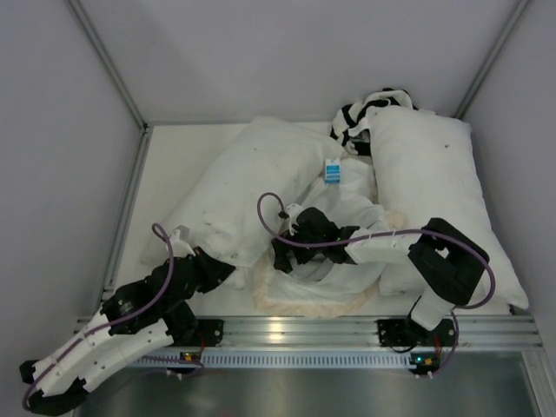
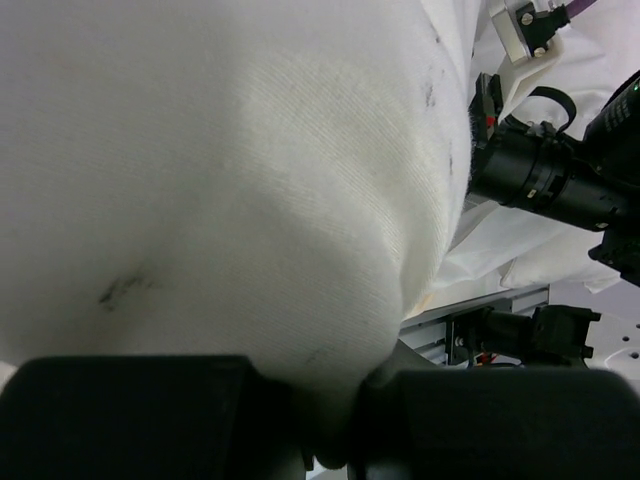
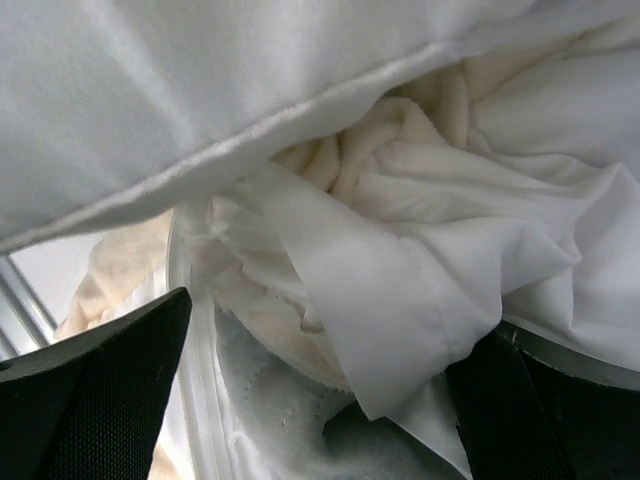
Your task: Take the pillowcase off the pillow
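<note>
At the near-left corner of the table (image 1: 165, 174) my left gripper (image 1: 207, 263) has the speckled pillow (image 1: 261, 174) by its near corner. On the left wrist view the two black fingers (image 2: 130, 415) are pressed together with a fold of the white cover pinched between them, so I read it as clamped on the pillow. The pillow lies on a diagonal, running from that corner up toward the back.

The pillowcase (image 1: 343, 217) sits crumpled just beside the pillow's right flank, cream-white side up, with its ruffled frill (image 1: 304, 302) fanned out toward the near rail (image 1: 347, 328). My right gripper (image 1: 287, 252) is down in that heap, right where case and pillow meet. On the right wrist view its fingers (image 3: 100, 400) stand wide apart, and a strip of white lining and cream plush lies loose between them, so the jaws are spread and not yet holding anything.

I judge this to be the late part of the pull-off. The pillow looks mostly bare, but I cannot tell whether its near-right edge is tucked under or inside the case. The next move, as I see it, calls for closing the right fingers on a good bunch of case cloth only, with none of the pillow's seam above it, then drawing it to the right while the left anchors the pillow
</note>
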`<state>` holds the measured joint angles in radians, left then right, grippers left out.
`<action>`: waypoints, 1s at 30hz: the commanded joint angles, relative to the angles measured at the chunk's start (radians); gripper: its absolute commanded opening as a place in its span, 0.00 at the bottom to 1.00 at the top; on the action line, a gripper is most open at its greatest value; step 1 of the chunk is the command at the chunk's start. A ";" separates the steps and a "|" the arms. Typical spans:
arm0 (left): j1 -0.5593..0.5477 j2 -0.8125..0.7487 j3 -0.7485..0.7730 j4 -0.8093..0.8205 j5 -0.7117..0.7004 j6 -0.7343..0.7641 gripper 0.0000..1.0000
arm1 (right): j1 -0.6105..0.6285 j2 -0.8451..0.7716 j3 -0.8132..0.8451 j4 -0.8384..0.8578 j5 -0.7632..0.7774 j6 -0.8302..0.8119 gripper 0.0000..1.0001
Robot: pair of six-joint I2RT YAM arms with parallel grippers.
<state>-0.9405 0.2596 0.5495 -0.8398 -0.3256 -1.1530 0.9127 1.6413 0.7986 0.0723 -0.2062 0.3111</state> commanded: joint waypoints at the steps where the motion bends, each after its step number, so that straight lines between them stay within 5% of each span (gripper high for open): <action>1: 0.002 -0.028 0.030 0.058 0.013 0.004 0.13 | 0.089 0.051 -0.013 -0.016 0.102 0.060 1.00; 5: 0.003 -0.048 0.040 0.021 -0.004 -0.001 0.14 | 0.155 0.060 -0.038 -0.015 0.334 0.167 0.99; 9: 0.002 -0.069 0.044 0.001 -0.015 -0.005 0.14 | 0.179 0.113 -0.030 -0.060 0.543 0.316 0.83; 11: 0.002 -0.080 0.050 -0.015 -0.021 -0.010 0.14 | 0.184 0.129 -0.013 -0.128 0.649 0.347 0.22; 13: 0.002 -0.092 0.052 -0.034 -0.026 -0.019 0.14 | 0.187 0.114 0.002 -0.170 0.735 0.372 0.00; 20: 0.002 -0.149 0.004 -0.039 0.022 -0.066 0.10 | 0.051 0.064 0.305 -0.230 0.659 0.180 0.00; 24: 0.002 -0.186 -0.008 -0.039 0.065 -0.100 0.07 | -0.066 0.254 0.635 -0.296 0.496 0.106 0.00; 30: 0.002 -0.238 -0.033 -0.031 0.108 -0.145 0.05 | -0.078 0.529 1.172 -0.371 0.196 0.094 0.00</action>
<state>-0.9360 0.0444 0.5220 -0.8978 -0.2962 -1.2663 0.8261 2.0972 1.7756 -0.3340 0.1753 0.4213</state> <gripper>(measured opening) 0.146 0.051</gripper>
